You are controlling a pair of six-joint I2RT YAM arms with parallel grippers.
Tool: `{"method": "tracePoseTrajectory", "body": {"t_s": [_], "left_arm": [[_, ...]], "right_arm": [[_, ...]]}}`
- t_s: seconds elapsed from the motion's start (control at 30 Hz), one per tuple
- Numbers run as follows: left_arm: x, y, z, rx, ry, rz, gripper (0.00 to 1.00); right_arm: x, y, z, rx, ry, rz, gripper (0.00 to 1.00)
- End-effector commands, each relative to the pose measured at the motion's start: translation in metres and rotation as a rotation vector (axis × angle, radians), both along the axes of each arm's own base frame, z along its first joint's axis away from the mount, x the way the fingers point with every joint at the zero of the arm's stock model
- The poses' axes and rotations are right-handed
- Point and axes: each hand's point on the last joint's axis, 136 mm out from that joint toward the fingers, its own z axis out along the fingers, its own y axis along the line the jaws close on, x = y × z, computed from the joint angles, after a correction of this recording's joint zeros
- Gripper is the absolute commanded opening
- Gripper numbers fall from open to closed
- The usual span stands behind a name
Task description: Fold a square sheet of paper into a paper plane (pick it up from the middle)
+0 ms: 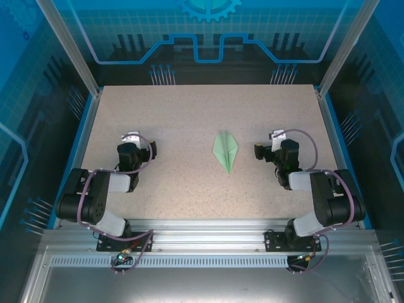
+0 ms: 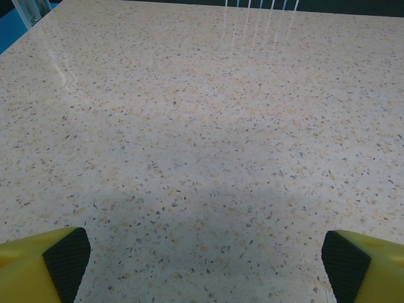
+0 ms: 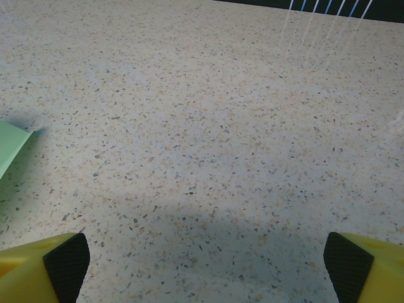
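Mint-green paper plane (image 1: 225,151), one narrow pointed dart with a centre crease, lies flat mid-table between my two arms.
I judge the folding done: it rests alone on the speckled beige tabletop (image 1: 177,113), with neither claw touching it. My left gripper (image 2: 205,259) and right gripper (image 3: 205,262) sit low with fingers spread wide and hold nothing, the right one near the dart's wing.

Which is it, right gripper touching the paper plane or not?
Apart. In the right wrist view the paper plane lies at the left edge, with bare table between it and the open right gripper.
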Motion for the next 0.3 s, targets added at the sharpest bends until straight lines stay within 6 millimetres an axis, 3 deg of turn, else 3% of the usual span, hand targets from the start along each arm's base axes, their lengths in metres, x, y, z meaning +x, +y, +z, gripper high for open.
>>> {"method": "tracePoseTrajectory", "body": {"t_s": [0.0, 0.27], "left_arm": [[0.0094, -0.0007, 0.0158, -0.012, -0.055, -0.010, 0.99], [0.0092, -0.0008, 0.0154, -0.013, -0.054, -0.012, 0.98]], "right_arm": [[0.0096, -0.0042, 0.0152, 0.001, -0.054, -0.004, 0.99], [0.0095, -0.0043, 0.0151, 0.001, -0.054, -0.004, 0.99]]}}
